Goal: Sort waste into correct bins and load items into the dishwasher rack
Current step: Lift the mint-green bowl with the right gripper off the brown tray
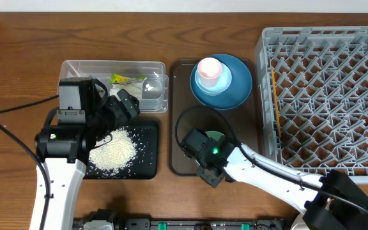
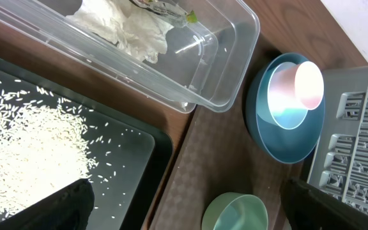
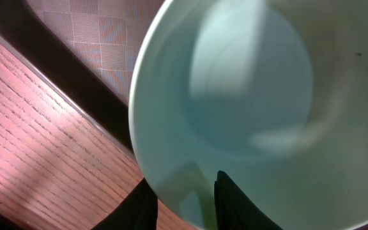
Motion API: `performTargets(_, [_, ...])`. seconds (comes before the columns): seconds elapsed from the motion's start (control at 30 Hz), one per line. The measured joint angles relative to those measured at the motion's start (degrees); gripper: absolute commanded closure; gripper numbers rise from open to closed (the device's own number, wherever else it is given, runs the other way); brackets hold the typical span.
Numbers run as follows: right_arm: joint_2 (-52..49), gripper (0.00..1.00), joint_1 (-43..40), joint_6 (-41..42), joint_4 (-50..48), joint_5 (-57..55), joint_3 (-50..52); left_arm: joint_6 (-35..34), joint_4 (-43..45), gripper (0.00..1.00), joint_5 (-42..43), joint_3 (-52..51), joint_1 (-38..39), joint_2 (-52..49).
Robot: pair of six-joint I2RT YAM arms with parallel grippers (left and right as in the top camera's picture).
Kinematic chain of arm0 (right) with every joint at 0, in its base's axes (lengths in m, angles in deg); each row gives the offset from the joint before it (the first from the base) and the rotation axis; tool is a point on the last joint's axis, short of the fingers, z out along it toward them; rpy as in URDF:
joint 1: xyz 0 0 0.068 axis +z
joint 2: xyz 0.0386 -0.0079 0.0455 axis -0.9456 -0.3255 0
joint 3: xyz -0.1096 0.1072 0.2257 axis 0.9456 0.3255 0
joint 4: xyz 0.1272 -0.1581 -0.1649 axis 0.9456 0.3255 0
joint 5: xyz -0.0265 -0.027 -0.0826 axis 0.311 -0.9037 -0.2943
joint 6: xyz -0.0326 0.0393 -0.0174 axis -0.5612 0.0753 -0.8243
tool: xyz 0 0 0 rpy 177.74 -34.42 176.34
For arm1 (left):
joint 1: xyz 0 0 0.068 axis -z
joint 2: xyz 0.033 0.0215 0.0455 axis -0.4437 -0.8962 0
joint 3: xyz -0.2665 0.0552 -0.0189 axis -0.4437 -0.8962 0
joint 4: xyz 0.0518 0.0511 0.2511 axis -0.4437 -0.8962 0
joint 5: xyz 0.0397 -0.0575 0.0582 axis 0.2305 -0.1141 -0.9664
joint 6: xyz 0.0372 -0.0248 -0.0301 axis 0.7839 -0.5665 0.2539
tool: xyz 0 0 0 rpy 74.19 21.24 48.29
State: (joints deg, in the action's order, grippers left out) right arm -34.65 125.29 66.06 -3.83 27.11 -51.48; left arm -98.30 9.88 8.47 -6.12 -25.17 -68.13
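My right gripper (image 1: 204, 152) (image 3: 184, 191) is partly open around the rim of the mint-green bowl (image 1: 215, 135) (image 3: 248, 96), one finger inside and one outside, over the brown tray (image 1: 181, 163). My left gripper (image 1: 124, 107) (image 2: 190, 211) hangs open and holds nothing, above the black tray (image 1: 147, 169) (image 2: 133, 153) that carries the rice (image 1: 112, 152) (image 2: 24, 147). The clear tub (image 1: 75, 67) holds the tissue (image 2: 133, 29) and the wrapper (image 1: 121, 80). The pink cup (image 1: 208, 71) (image 2: 308, 83) sits in a pale-blue bowl (image 2: 286, 112) on the blue plate (image 1: 238, 89).
The grey dishwasher rack (image 1: 324, 96) (image 2: 356, 147) fills the right side. Chopsticks (image 1: 275, 102) lie along its left edge. Bare wooden table shows at the far left and along the front edge.
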Motion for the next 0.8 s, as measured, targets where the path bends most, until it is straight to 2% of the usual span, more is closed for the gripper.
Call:
performTargets(0.2, [0.00,0.68,0.00,-0.13,-0.02,0.00,0.00,0.02,0.00,0.04,-0.02,0.00,0.00,0.00])
performTargets(0.33, [0.00,0.78,0.00,-0.33,-0.04,-0.04,0.00,0.00,0.00,0.04,-0.02,0.00,0.00,0.00])
performTargets(0.5, [0.00,0.78,0.00,-0.48,-0.09,-0.13,0.00,0.00,0.00,0.04,-0.02,0.00,0.00,0.00])
performTargets(0.53, [0.00,0.80,0.00,-0.46,-0.09,-0.13,0.00,0.00,0.00,0.04,-0.02,0.00,0.00,0.00])
performTargets(0.67, [0.00,0.99,0.02,-0.81,-0.15,-0.20,0.00,0.00,0.02,0.04,-0.02,0.00,0.00,0.00])
performTargets(0.8, [0.00,0.99,0.00,-0.68,-0.98,-0.76,0.00,0.02,0.00,0.04,-0.02,0.00,0.00,0.00])
